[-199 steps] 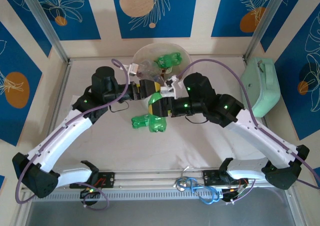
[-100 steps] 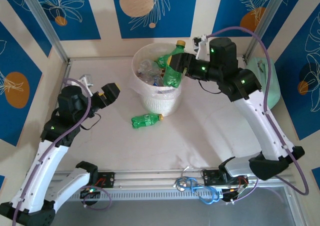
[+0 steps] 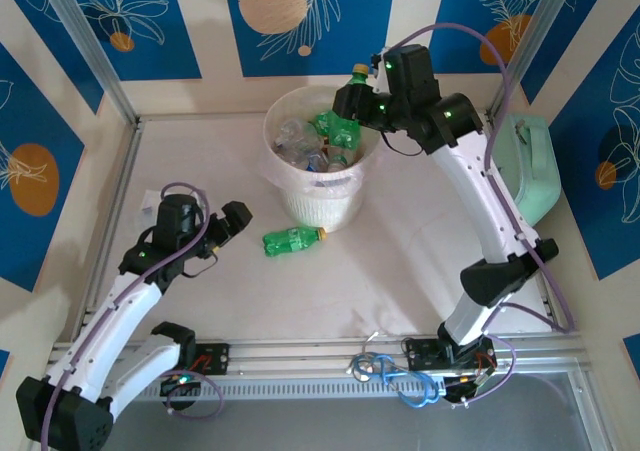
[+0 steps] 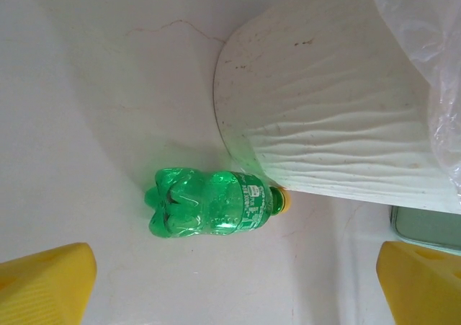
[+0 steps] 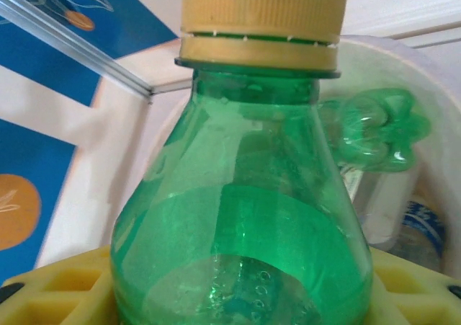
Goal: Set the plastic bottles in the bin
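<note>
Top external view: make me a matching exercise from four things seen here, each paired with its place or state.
Things:
1. right gripper
2. left gripper
3. loose green bottle
4. mint-green case

Places or states:
A. at the far right of the scene
B. open, holding nothing
C. lying on its side beside the bin
D. shut on the raised green bottle, above the bin

Pairs: 1-D, 2-B, 3-C, 4-A

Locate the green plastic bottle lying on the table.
Top view, centre: the green bottle lies on its side just in front of the pale round plastic bin, yellow cap by the bin's base.
</note>
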`<act>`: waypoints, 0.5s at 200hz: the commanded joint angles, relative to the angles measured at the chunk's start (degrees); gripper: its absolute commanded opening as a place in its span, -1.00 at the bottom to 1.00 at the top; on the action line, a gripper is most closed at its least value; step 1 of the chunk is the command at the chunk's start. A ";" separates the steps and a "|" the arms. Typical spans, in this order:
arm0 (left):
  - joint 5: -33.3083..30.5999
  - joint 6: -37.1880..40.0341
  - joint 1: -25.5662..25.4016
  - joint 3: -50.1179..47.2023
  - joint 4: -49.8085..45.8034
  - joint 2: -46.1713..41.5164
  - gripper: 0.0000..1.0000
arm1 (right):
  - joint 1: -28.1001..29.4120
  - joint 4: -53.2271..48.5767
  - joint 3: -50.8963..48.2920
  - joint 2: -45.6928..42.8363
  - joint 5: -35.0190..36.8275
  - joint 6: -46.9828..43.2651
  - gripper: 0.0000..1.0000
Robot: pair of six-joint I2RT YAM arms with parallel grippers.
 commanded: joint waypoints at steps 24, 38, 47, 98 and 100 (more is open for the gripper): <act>1.41 -1.81 0.62 -2.31 3.80 1.83 0.98 | 0.29 -7.86 3.30 3.62 6.37 -3.02 0.25; 1.28 -1.81 0.64 -2.70 4.08 2.51 1.00 | 0.34 -7.96 2.63 3.88 6.47 -2.99 0.44; 1.32 -1.89 0.69 -3.01 4.37 2.98 1.00 | 0.38 -8.37 2.94 4.29 7.00 -2.99 0.49; 2.80 -4.21 0.66 -5.35 8.64 5.49 1.00 | 1.31 -10.93 6.86 4.46 9.36 -3.08 0.56; 2.81 -4.25 0.66 -5.40 8.72 5.57 1.00 | 1.46 -10.98 7.11 4.38 9.54 -3.10 0.56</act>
